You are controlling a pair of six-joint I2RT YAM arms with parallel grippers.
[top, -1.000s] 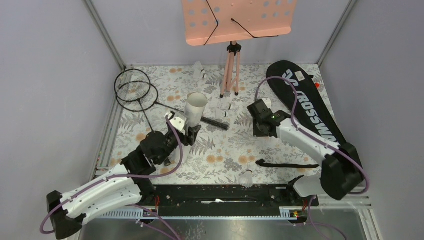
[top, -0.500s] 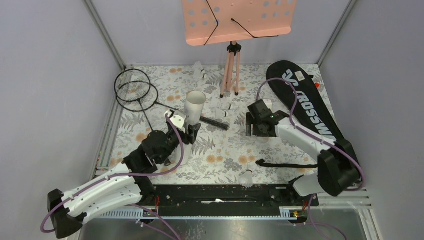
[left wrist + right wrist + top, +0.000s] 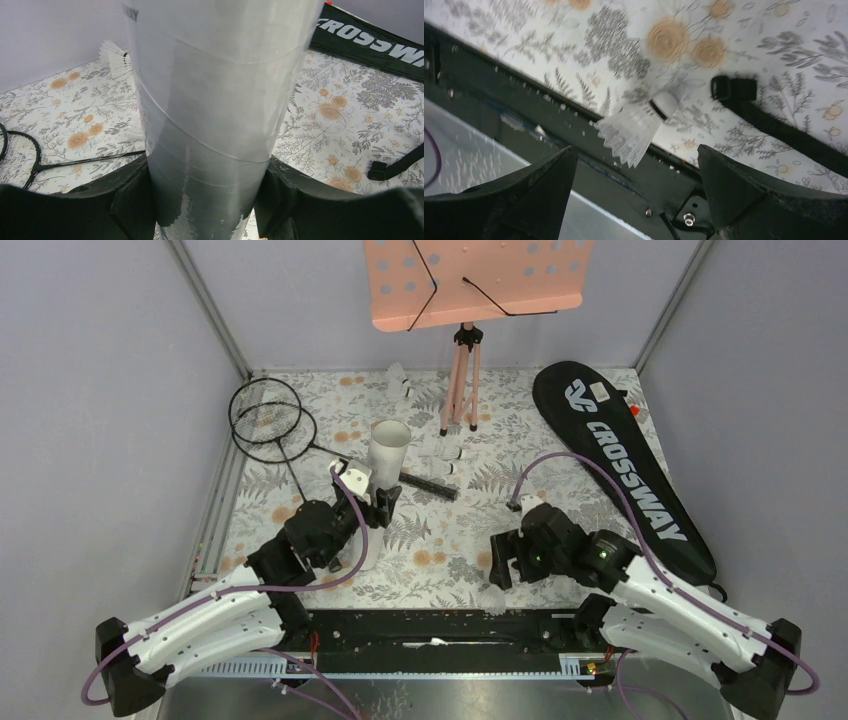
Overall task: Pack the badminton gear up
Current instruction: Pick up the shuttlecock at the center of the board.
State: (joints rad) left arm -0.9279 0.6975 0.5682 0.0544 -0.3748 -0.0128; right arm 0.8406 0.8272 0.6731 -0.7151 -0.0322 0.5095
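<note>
Directly ahead of your wide-open right jaws lies a shuttlecock (image 3: 631, 132), its axis slanting across the gap. Left jaws clasp the tube (image 3: 215, 100).

Upright white tube (image 3: 388, 452), scattered shuttlecocks (image 3: 631, 129)

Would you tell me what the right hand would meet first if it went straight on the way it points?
Probably the white shuttlecock, framed by the open right hand; depth is unclear.
</note>
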